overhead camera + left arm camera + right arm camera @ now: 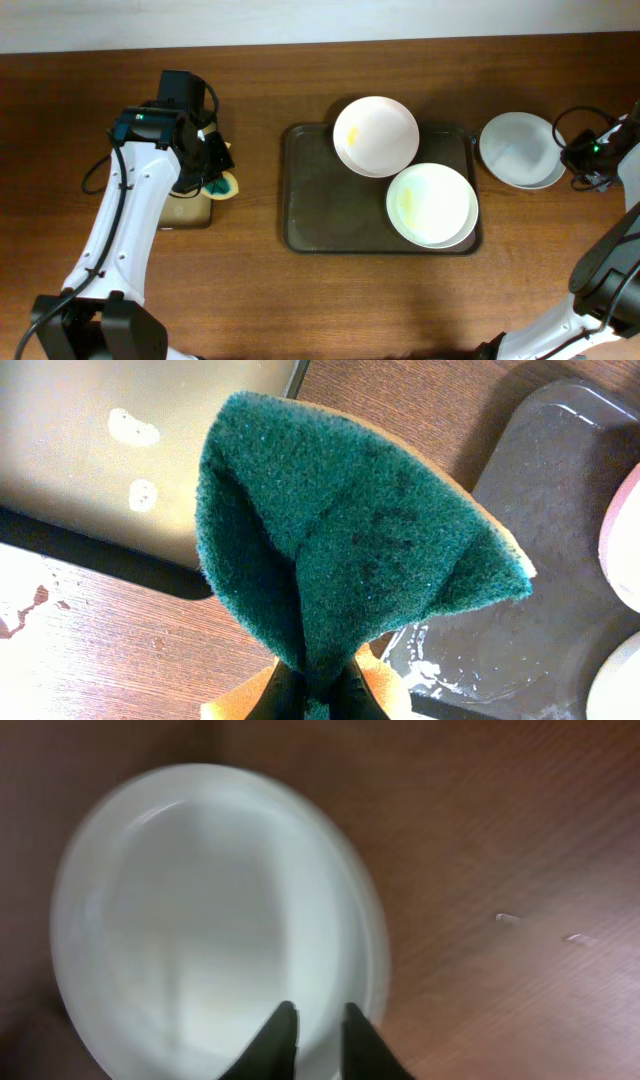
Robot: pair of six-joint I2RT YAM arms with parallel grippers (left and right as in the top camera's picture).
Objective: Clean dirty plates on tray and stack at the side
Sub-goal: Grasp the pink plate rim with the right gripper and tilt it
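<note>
The dark brown tray (320, 205) lies mid-bench, and two of the white plates sit on it. One plate (376, 136) overhangs the far rim and has a yellow smear on its left side. The other plate (432, 205) fills the near right corner and has a paler yellowish patch. The third plate (518, 150) rests on the bench (300, 300) just right of the tray, beyond its far right corner.

The left tool (218, 172) is out to the left, above a small black tray with a tan liner (188, 212). Its fingers are clamped on a sponge (226, 186). The overhead view shows only a green and yellow scrap. The left wrist view shows the sponge (350, 530) folded in two, its green scouring face outward and yellow foam at the pinch, squeezed by the tool (318, 695). White flecks mark the tan liner (90, 450).

The right tool (578, 160) is at the right edge of the third plate. Its wrist view is blurred. There the fingertips (285, 1035) stand a narrow gap apart over the plate's (200, 920) rim. I cannot tell whether they grip it.
</note>
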